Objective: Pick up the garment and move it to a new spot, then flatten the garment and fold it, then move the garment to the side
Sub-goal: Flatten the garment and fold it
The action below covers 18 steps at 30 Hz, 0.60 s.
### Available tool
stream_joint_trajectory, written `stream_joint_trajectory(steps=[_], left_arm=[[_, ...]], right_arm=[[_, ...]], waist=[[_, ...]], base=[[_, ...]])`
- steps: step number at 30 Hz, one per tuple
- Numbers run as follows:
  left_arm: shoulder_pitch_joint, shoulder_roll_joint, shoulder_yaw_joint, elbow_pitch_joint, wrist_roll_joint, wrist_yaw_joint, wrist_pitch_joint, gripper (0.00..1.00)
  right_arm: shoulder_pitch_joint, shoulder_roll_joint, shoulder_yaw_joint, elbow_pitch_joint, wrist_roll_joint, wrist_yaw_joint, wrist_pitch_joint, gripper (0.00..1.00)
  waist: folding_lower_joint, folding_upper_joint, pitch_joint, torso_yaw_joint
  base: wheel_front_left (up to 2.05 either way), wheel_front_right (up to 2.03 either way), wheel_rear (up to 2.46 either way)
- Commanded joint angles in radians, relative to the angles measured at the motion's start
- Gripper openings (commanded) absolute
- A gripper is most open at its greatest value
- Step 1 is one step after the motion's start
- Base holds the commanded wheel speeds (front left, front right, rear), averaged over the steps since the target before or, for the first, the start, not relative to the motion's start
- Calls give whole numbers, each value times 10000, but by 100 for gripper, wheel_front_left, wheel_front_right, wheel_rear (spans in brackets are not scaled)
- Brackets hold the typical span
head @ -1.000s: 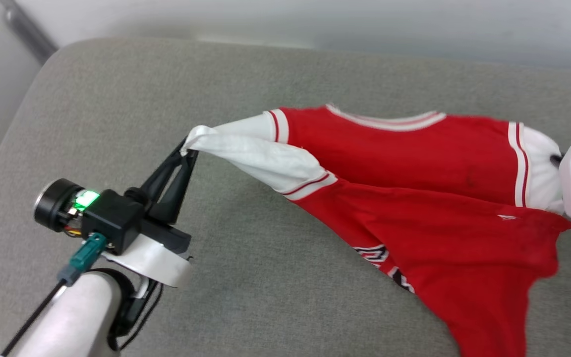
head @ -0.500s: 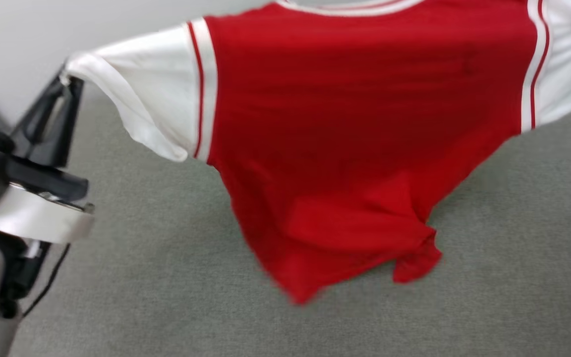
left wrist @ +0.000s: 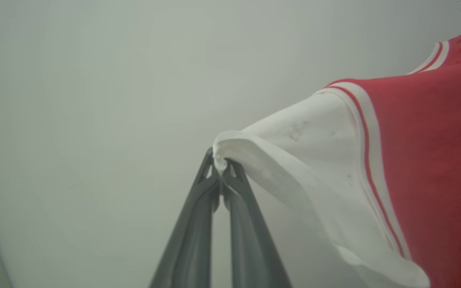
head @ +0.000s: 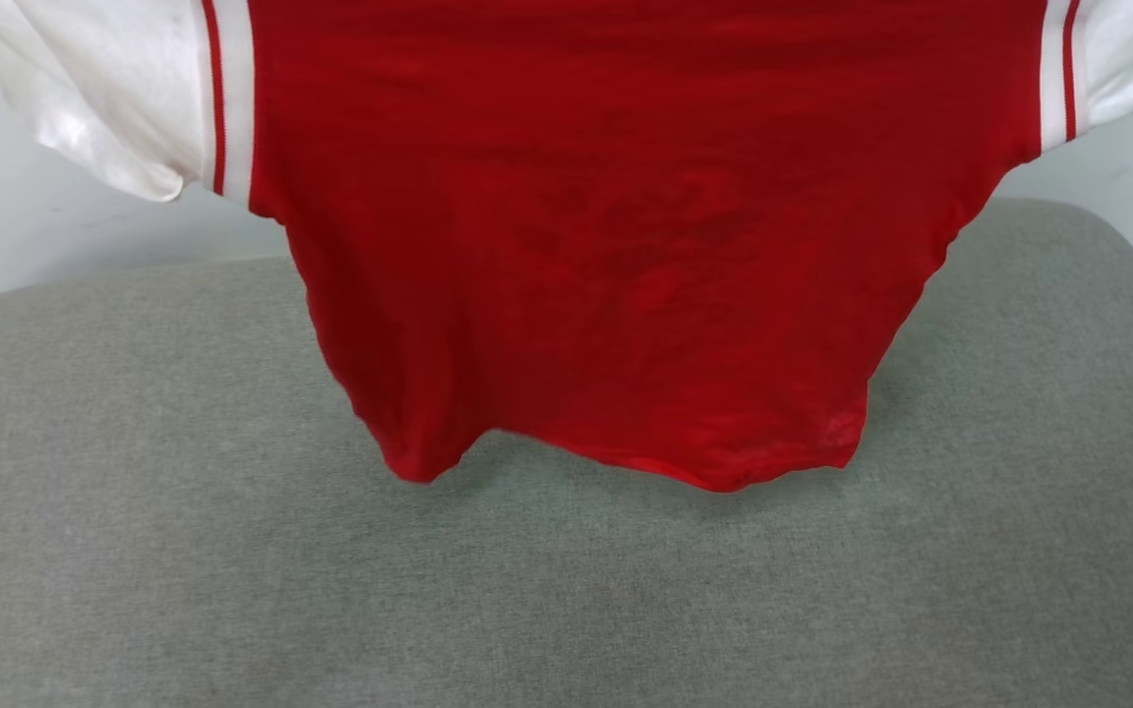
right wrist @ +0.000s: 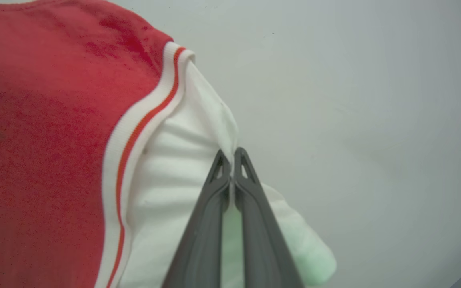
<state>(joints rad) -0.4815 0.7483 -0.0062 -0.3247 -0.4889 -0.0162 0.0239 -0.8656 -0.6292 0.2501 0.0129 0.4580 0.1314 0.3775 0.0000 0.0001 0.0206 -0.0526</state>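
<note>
The garment (head: 616, 275) hangs spread above the grey cushion (head: 566, 610), hem near it; the left pincer (left wrist: 219, 167) pinches one white sleeve tip, the right pincer (right wrist: 231, 159) the other; this looks like the carrying step; next it needs lowering flat, sleeves kept apart.

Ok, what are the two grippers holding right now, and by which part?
Both hold the garment, each by a white sleeve: the left gripper pinches one sleeve's edge, the right gripper the other's.
</note>
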Motion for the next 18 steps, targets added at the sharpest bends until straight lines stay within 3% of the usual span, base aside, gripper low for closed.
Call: stream_joint_trajectory(steps=[1,10,18], left_arm=[[-10,16,33,-29,-44,41,16,0],[-331,368,96,-20,-274,-227,204,0],[-2393,516,-488,1260,-483,-724,304,0]], right_arm=[[-26,56,-28,-26,-8,-14,-34,0],[-60,334,-600,-530,-484,-14,-125,0],[-1321,593,-1028,-282,-1140,-16,-612,0]], waist=[[0,-1,81,-82],[0,-1,1132,-294],[0,-1,3114,-101]], base=[[0,0,0],[0,0,0],[0,0,0]])
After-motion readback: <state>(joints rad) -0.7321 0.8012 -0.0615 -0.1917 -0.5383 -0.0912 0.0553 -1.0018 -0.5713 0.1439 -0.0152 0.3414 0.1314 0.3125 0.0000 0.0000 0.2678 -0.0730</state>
